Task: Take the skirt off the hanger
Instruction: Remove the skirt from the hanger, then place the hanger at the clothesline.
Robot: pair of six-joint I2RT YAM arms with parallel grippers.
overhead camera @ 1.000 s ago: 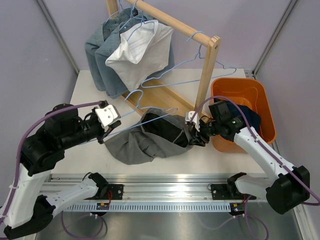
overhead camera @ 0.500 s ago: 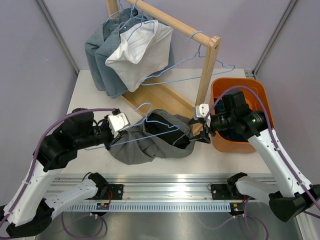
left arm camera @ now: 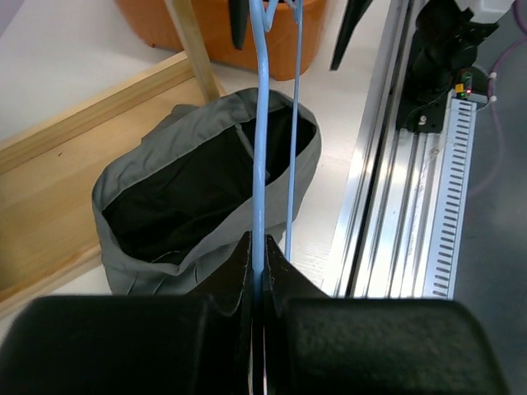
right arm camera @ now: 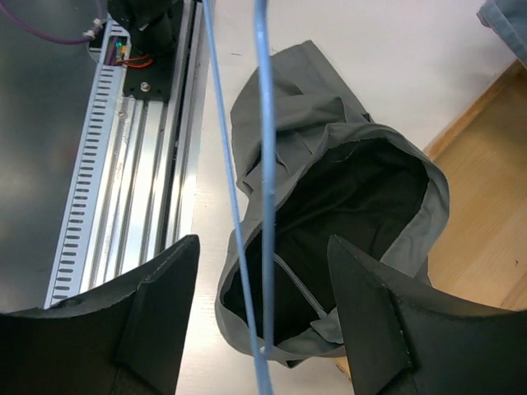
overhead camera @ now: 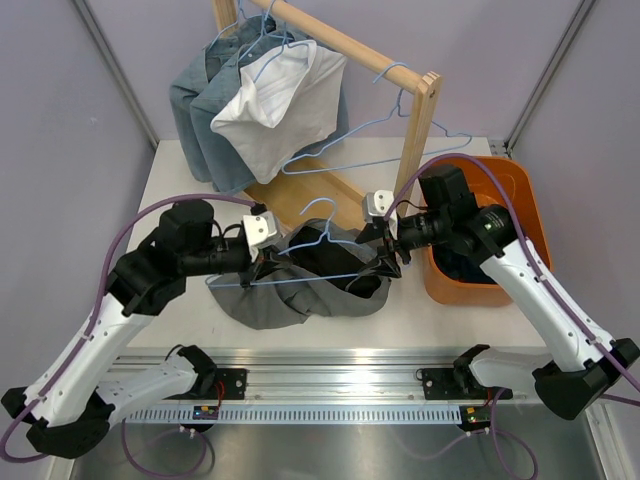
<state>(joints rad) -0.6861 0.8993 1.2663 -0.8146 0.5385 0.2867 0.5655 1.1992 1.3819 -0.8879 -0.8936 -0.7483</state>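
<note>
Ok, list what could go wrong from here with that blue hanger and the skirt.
1. Only the left gripper clamps the blue hanger. The right gripper stands open around the wire, so the hanger may twist or swing.
2. The wire runs across the open waistband of the grey skirt. Whether it is free is unclear, so lifting might drag the skirt along.
3. The hook sits close to the wooden rack and could catch it.
</note>
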